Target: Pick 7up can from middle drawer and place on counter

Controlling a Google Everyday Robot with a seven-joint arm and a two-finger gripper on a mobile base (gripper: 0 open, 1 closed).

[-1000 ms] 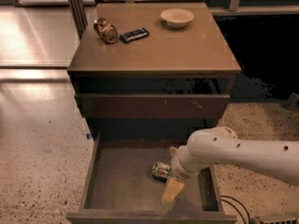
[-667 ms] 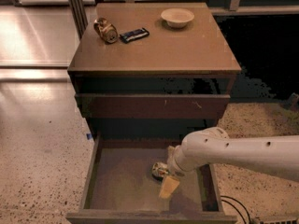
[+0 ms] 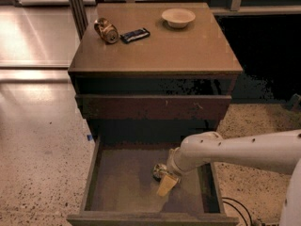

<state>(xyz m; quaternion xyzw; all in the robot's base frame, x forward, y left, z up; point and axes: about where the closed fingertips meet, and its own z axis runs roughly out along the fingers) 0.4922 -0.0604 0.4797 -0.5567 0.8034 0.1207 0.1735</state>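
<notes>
The pincer (image 3: 164,182) is down inside the open drawer (image 3: 91,179), low over its floor and toward the right half, at the end of a white arm (image 3: 235,150) that reaches in from the right. It is spread wide open. The can (image 3: 158,171) sits on the drawer floor right against the pincer, at its upper-left side; it is not pinched. Above and behind the pincer is a shut drawer front (image 3: 153,107), and higher up the bench (image 3: 188,51). Far up and left of the pincer, a brown can (image 3: 106,30) lies on the bench with a dark packet (image 3: 135,35) just beside it. A bowl (image 3: 178,17) stands far up, almost straight above the pincer.
</notes>
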